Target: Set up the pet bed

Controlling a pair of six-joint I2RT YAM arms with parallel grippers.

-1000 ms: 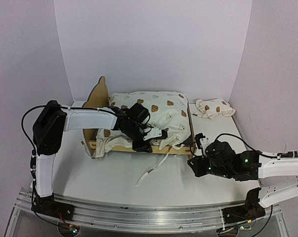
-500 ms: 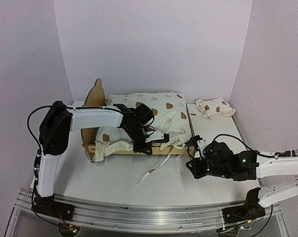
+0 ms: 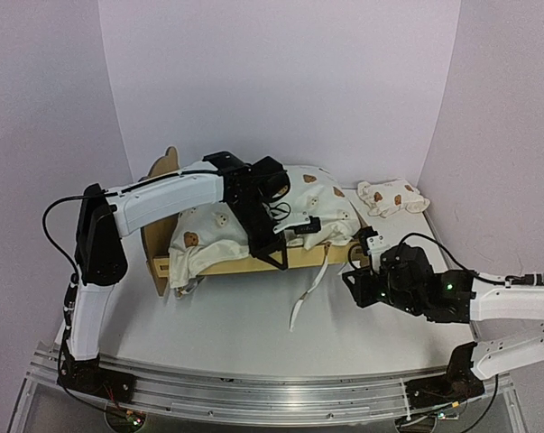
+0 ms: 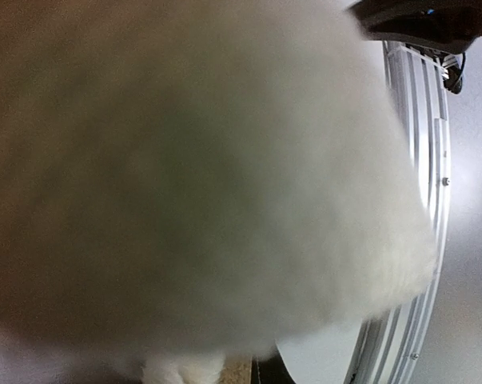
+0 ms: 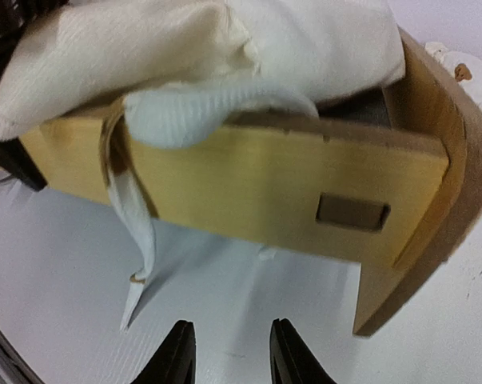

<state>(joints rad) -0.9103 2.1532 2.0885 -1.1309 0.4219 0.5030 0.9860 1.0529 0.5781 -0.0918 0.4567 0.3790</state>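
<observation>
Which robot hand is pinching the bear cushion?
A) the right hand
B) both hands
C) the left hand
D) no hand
C: the left hand is shut on the bear cushion, holding it over the bed frame. The right hand is open beside the frame, with nothing between its fingers.

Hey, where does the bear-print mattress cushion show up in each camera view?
Top external: centre; the mattress cushion is bunched on top of the bed.
Left wrist: a blurred cream mass filling most of the picture.
Right wrist: top, spilling over the side rail.
Shared landmark: the plywood frame, clear in the top and right wrist views.
</observation>
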